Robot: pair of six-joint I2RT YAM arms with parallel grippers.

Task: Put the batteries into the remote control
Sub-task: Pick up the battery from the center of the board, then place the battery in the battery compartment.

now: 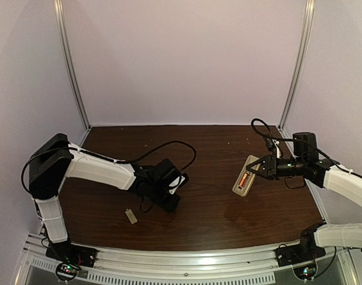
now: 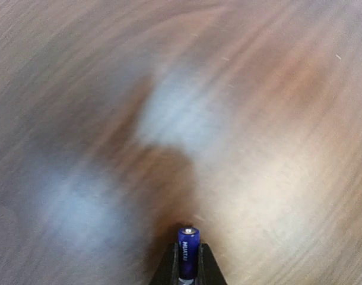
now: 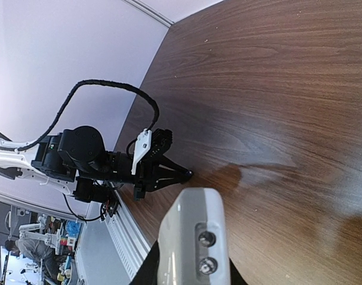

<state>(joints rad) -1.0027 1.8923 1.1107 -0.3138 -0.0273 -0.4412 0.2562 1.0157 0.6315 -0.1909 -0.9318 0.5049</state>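
Note:
My left gripper point(image 2: 189, 257) is shut on a slim blue battery point(image 2: 189, 240) that stands out past the fingertips, close above the wood table. In the top view this gripper point(image 1: 171, 200) points down at centre left. My right gripper point(image 1: 258, 168) is shut on the white remote control point(image 1: 244, 175) and holds it tilted above the table at the right. The remote's open bay faces up with an orange battery point(image 1: 243, 180) in it. In the right wrist view the remote's end point(image 3: 193, 237) fills the bottom, and the left gripper point(image 3: 186, 174) shows beyond it.
A small flat grey cover piece point(image 1: 131, 216) lies on the table near the front, left of the left gripper. A black cable point(image 1: 181, 145) loops over the table behind the left arm. A metal rail point(image 1: 187, 258) runs along the near edge.

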